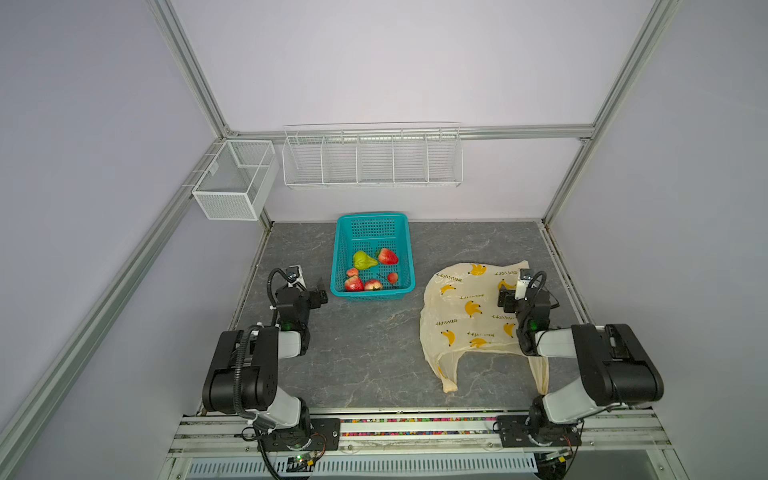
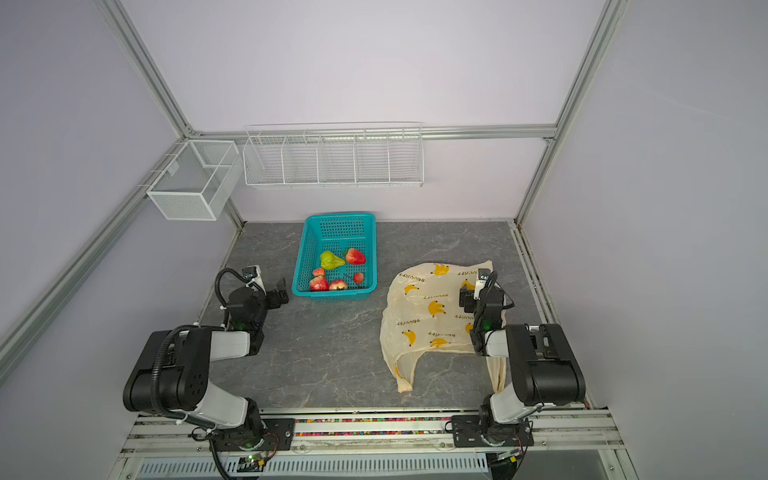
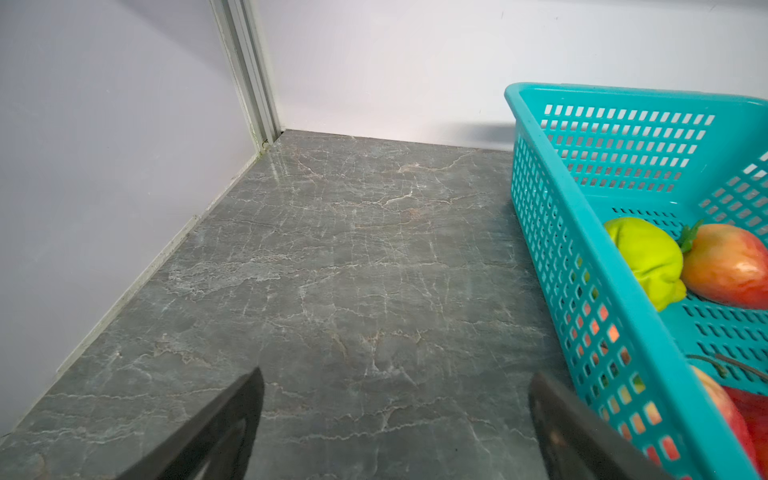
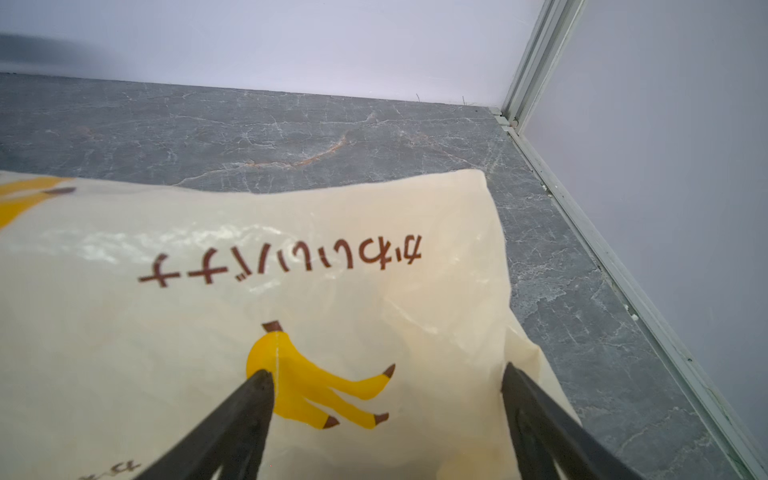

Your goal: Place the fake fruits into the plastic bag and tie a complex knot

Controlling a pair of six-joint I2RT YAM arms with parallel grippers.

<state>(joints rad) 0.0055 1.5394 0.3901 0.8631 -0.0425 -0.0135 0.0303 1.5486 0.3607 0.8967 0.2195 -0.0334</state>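
Lying on the bench [image 1: 374, 353], the bag [image 1: 457, 309] is under the right claw [image 4: 386, 374]; the left claw [image 3: 397, 376] is by the basket [image 1: 372, 216] of fruits [image 1: 387, 256] (both spread).

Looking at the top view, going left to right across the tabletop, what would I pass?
left gripper → teal basket with the fake fruits inside → plastic bag
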